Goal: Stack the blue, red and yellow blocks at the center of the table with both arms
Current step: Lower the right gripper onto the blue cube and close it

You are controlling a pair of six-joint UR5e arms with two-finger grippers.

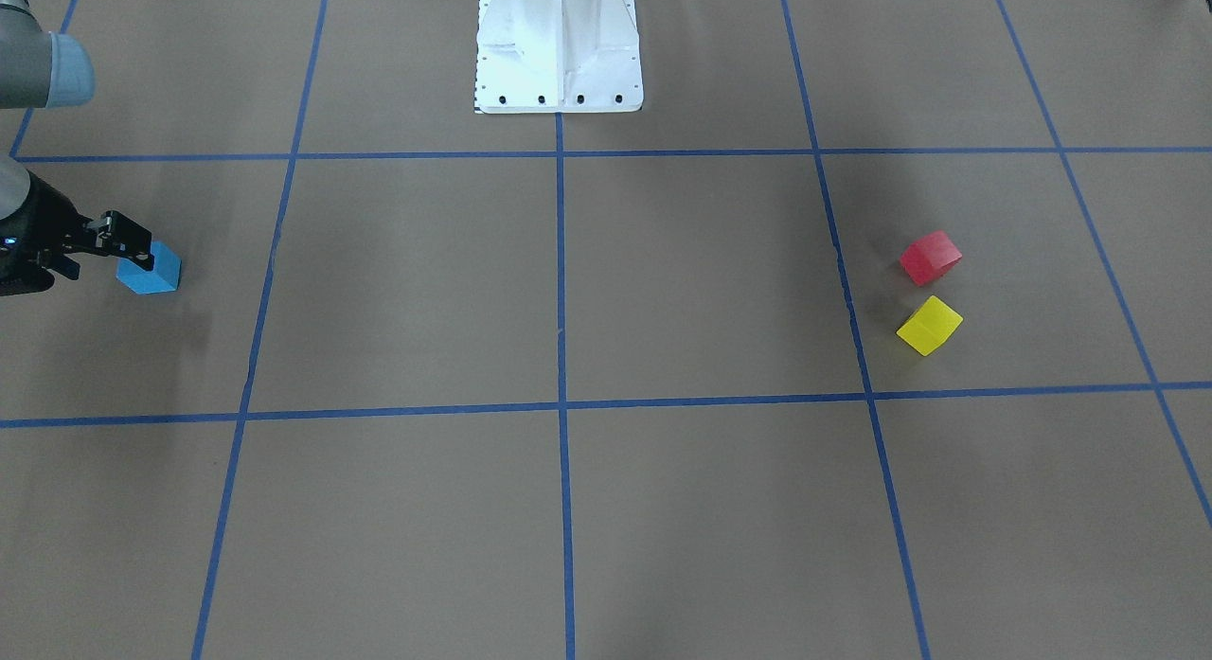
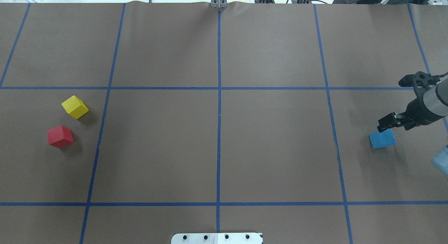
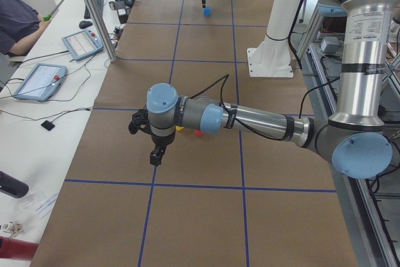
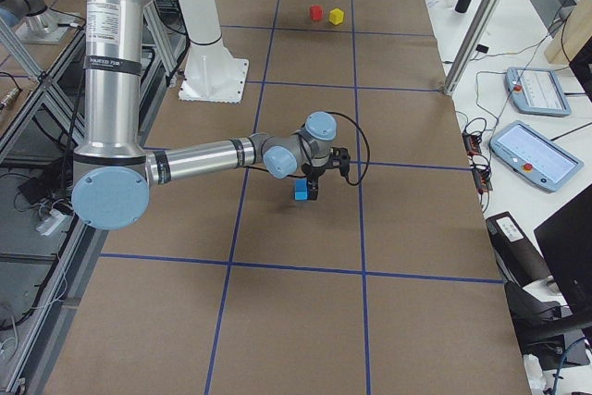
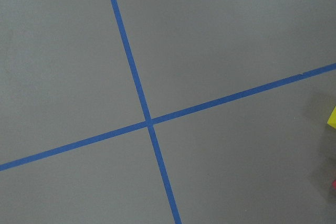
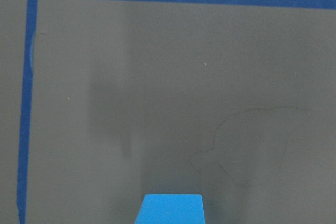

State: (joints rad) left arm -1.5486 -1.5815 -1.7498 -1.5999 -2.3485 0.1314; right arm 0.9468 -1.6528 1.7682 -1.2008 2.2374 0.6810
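Note:
The blue block (image 2: 382,138) sits on the brown table at the far right of the overhead view, and at the left in the front view (image 1: 150,270). My right gripper (image 2: 385,124) hovers just above and behind it, jaws apart and empty; its wrist view shows the block's top (image 6: 170,209) at the bottom edge. The yellow block (image 2: 75,106) and the red block (image 2: 60,136) lie close together at the far left. My left gripper (image 3: 156,156) shows only in the exterior left view, near those two blocks; I cannot tell whether it is open or shut.
Blue tape lines (image 2: 219,114) divide the table into squares. The white robot base (image 1: 559,54) stands at the table's middle on the robot's side. Tablets and cables lie on the operators' bench (image 4: 541,150) beyond the far edge.

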